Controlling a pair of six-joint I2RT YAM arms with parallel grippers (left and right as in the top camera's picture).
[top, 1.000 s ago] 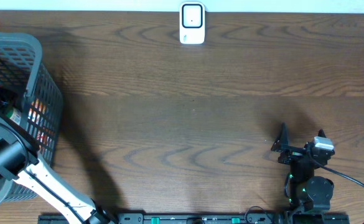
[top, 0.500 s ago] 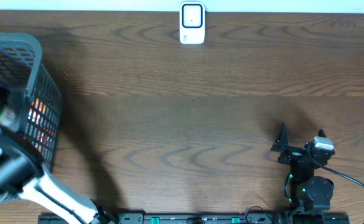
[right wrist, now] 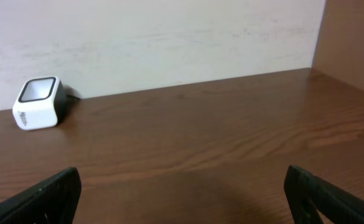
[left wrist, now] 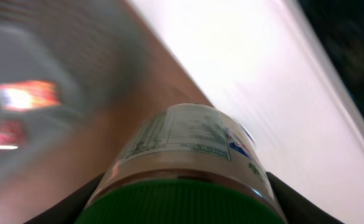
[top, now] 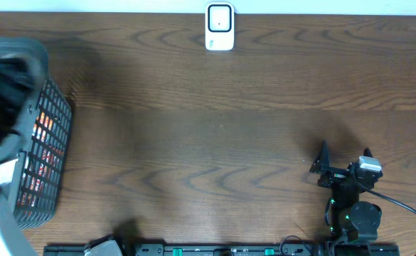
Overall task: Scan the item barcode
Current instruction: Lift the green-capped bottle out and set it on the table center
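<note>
as the left gripper (left wrist: 182,208) lifts clear of the basket (top: 49,135) gripping a green-capped bottle (left wrist: 188,140), the scanner (top: 220,27) comes next. the right gripper (top: 345,158) idles wide open.

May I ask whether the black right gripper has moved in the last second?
No: right gripper keeps its place relative to the white boxy scanner.

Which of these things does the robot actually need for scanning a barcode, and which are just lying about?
In the job:
green-capped bottle, gripped by the left gripper
white scanner

Lying about:
grey basket
right gripper, open and holding nothing
</note>
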